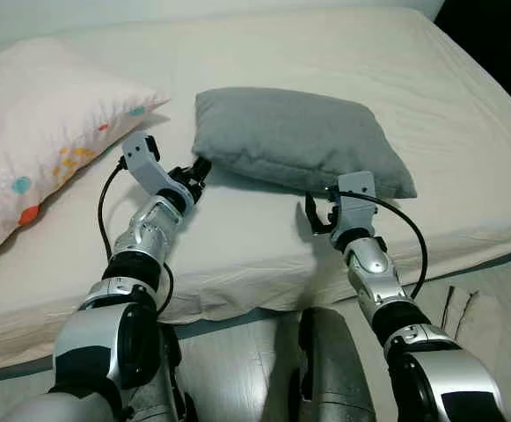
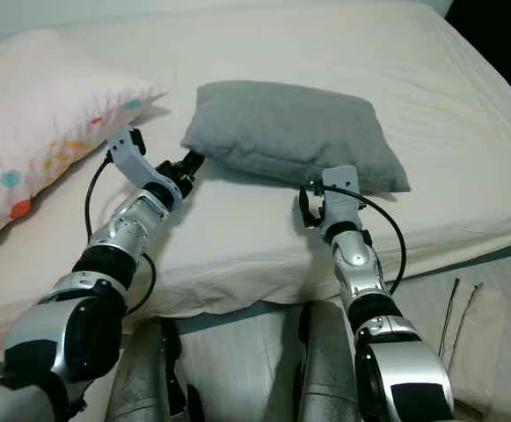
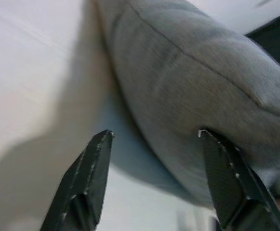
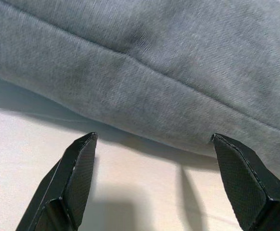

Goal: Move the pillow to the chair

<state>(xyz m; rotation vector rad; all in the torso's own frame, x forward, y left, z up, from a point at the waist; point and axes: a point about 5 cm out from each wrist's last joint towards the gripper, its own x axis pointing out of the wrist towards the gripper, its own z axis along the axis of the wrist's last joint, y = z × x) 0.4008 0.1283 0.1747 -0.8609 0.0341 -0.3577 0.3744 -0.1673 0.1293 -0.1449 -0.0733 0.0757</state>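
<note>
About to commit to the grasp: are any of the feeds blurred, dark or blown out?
Eye views: sharp and evenly lit, the grey pillow casting a soft shadow on the bed; the far right corner falls to black. Left wrist view: soft, the sheet nearly washed out, open jaws of the left gripper dark. Right wrist view: crisp on the pillow's weave, right gripper shadowed on the sheet.

Both eye views look down from the head onto the bed (image 1: 264, 237); each wrist view sits close against the grey pillow (image 1: 299, 141), their shared subject.
</note>
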